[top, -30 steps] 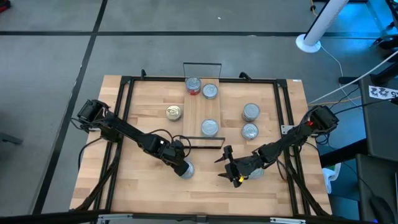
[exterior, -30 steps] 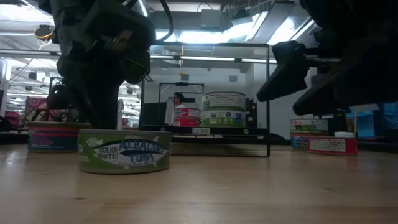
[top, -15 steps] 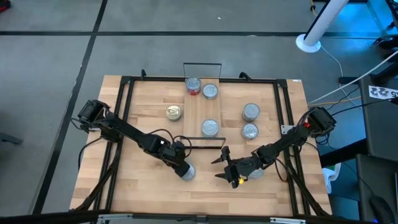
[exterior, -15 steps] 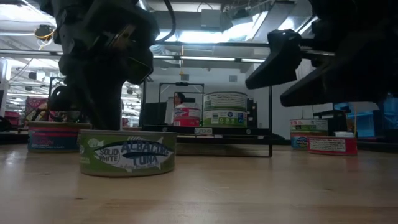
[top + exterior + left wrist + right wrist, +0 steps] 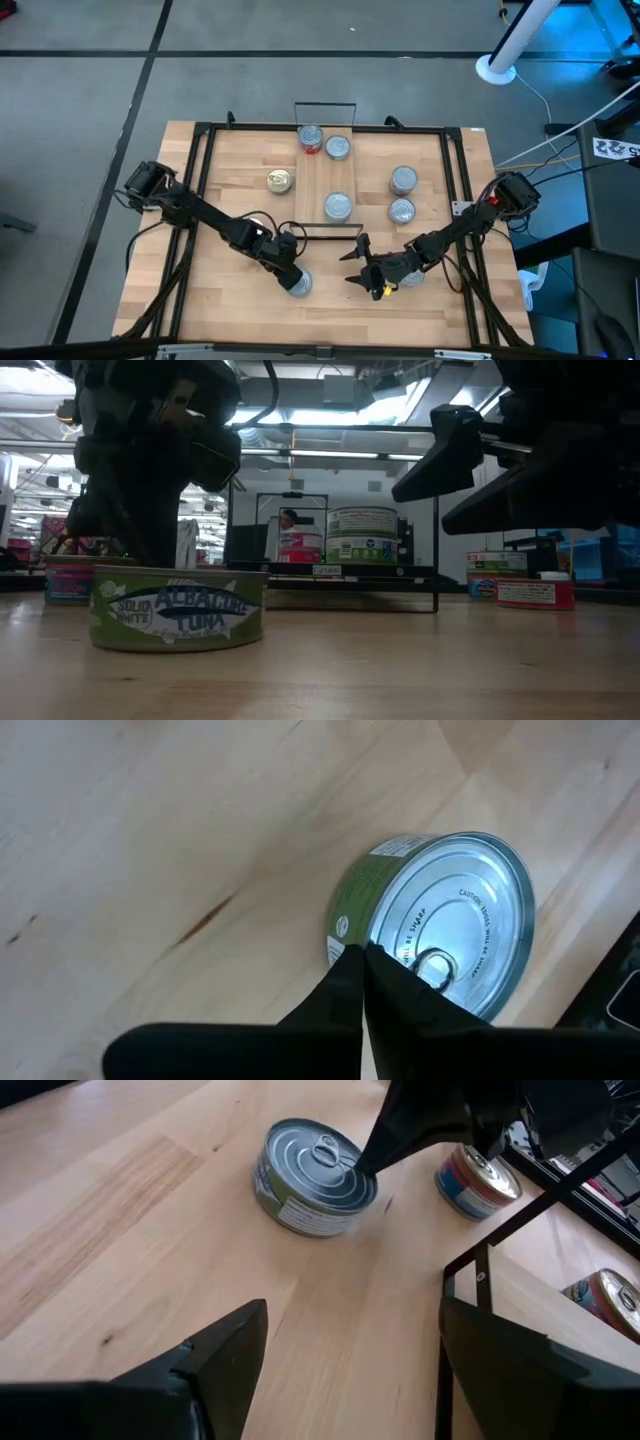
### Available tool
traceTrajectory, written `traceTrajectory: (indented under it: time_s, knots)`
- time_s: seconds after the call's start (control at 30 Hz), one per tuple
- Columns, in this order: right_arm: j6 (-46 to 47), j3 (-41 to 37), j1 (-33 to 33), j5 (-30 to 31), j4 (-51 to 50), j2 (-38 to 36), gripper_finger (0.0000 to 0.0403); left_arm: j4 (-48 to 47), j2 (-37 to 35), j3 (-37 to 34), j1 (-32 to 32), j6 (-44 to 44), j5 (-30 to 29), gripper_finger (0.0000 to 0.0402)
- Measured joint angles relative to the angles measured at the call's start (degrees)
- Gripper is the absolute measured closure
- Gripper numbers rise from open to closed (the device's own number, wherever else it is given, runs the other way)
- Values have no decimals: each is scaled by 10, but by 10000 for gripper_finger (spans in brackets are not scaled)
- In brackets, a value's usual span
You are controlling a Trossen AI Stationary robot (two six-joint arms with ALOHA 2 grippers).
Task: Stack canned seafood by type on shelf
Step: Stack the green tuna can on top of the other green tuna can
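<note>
A green-labelled tuna tin (image 5: 298, 284) (image 5: 450, 920) (image 5: 178, 610) lies flat on the table near its near edge. My left gripper (image 5: 287, 272) (image 5: 362, 958) is shut, with its tips on the tin's far side. My right gripper (image 5: 357, 267) (image 5: 350, 1355) hovers open to the tin's right and touches nothing. The shelf (image 5: 325, 175) is a narrow light-wood board with black wire frames at its ends. It carries a red-labelled tin (image 5: 311, 138) and two silver-topped tins (image 5: 338, 147) (image 5: 338, 205). My left gripper touches the green tin with its shut fingertips (image 5: 350, 970) at the top rim (image 5: 372, 948) on the tin's far side. The fingers slant down from the table's far left. The tin sits flat on the wood.
A gold-topped tin (image 5: 280, 181) lies left of the shelf, and two silver tins (image 5: 403, 180) (image 5: 401, 211) lie right of it. Another tin (image 5: 411, 279) is partly hidden under my right arm. A black frame (image 5: 200, 180) borders the tabletop.
My left gripper has moved toward the table's near edge with its fingers shut, and the green tin has slid flat along the table the same way. My right gripper has edged slightly toward the table's left and stayed open.
</note>
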Motion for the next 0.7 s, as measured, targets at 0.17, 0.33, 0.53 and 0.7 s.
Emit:
traceTrajectory:
  time_s: [0.17,0.33,0.53,0.7]
  knots:
    - [0,0,0,0,-1,0,107,1,-19,0,1,11,0,401]
    - [-1,0,0,0,-1,0,107,-1,-42,0,1,13,-3,401]
    - [-15,0,0,0,8,0,107,0,-70,0,2,10,-3,401]
    - [-84,0,0,0,52,0,107,17,-95,0,11,-6,0,401]
